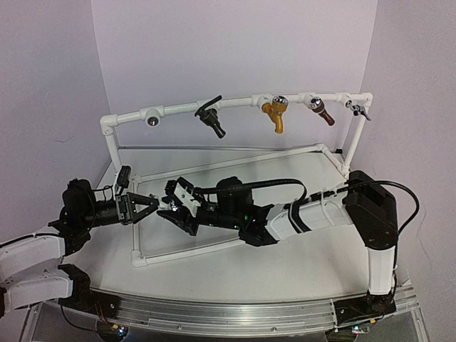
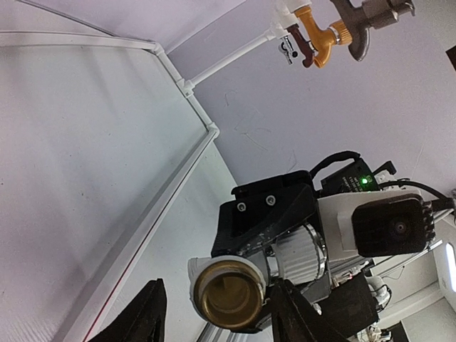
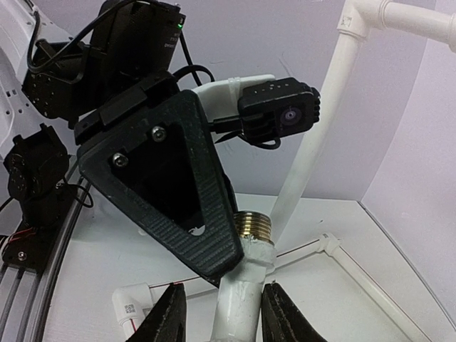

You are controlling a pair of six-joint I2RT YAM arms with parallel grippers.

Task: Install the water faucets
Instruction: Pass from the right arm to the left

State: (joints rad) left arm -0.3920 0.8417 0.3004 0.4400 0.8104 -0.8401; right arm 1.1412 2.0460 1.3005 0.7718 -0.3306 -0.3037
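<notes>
The white faucet (image 3: 246, 299), a white plastic body with a brass threaded end (image 2: 228, 285), is held in the air over the table's left side. My right gripper (image 3: 222, 306) is shut on its white body. My left gripper (image 2: 217, 303) is open, its two fingers either side of the brass end, and one finger (image 3: 178, 192) lies against the thread. In the top view both grippers (image 1: 162, 206) meet tip to tip. The black faucet (image 1: 211, 121) with its thin lever hangs mounted on the white pipe rail (image 1: 235, 104).
On the same rail hang a gold-yellow tap (image 1: 274, 114), a brown tap (image 1: 322, 112) and a small grey one (image 1: 360, 110). An empty fitting (image 1: 152, 117) sits at the rail's left. A white pipe frame (image 1: 187, 251) lies on the table under the arms.
</notes>
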